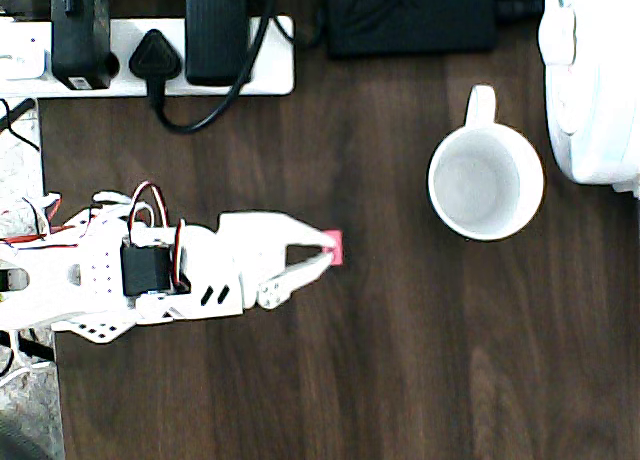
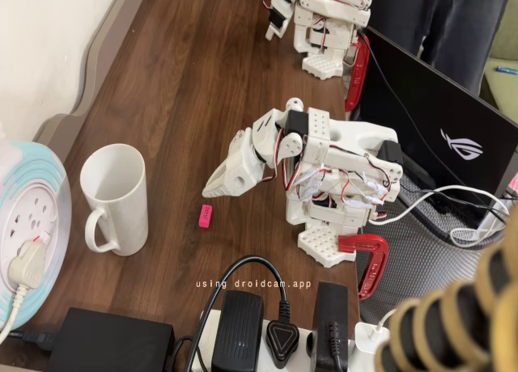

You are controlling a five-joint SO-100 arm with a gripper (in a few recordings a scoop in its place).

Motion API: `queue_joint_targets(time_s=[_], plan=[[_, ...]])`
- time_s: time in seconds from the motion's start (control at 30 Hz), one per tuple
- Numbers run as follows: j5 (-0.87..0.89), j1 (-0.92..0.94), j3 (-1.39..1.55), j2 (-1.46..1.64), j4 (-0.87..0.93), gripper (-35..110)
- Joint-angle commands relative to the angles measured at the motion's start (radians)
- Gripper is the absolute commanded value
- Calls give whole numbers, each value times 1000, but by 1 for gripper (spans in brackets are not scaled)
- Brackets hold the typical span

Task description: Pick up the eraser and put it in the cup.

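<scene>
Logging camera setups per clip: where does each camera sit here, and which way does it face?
Overhead view: above the table, looking straight down; arm enters from the picture's left, end effector at the eraser, mug to the right.
Fixed view: beside the table near the power strip, looking obliquely along it; whole arm shows, end effector above the eraser.
Both share arm, eraser, mug, power strip.

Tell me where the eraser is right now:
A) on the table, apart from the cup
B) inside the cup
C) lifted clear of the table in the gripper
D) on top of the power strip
A: in the fixed view the eraser lies flat on the wooden table, below the gripper and clear of the cup.
</scene>
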Motion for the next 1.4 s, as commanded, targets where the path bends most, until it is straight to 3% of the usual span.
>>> queue_joint_targets(time_s=[0.0,0.63,0.73,0.87,1.23,1.37], plan=[[-11,14,6,17,21,0],[-11,14,6,17,21,0],[-244,14,6,17,51,0],[-307,34,2,-3,37,0],[-416,29,-268,-502,-41,23],[-442,-2,-353,-652,-48,24]])
